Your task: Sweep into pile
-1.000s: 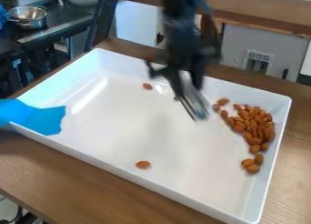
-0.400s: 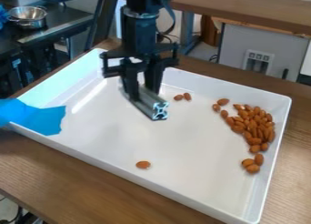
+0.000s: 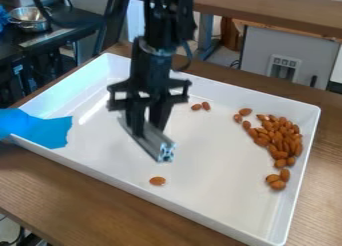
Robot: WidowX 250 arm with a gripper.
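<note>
My gripper [image 3: 147, 125] hangs over the left-middle of the white tray [image 3: 200, 205], shut on a silver metal bar [image 3: 150, 141]. The bar slants from upper left to lower right, close to the tray floor; whether it touches cannot be told. One almond [image 3: 157, 181] lies a little below the bar's lower end. Two almonds [image 3: 201, 106] rest side by side to the upper right of the gripper. Along the tray's right side lies a pile of almonds [image 3: 284, 140], with several at its upper left edge and lower end.
Blue tape [image 3: 40, 129] covers part of the tray's left wall. Raised white walls ring the tray, which stands on a wooden table [image 3: 87, 202]. A metal bowl [image 3: 29, 19] sits on a dark counter at the upper left.
The gripper and bar went left across the tray, then toward the near side. Two almonds at the upper middle now lie in full view. The pile looks the same.
</note>
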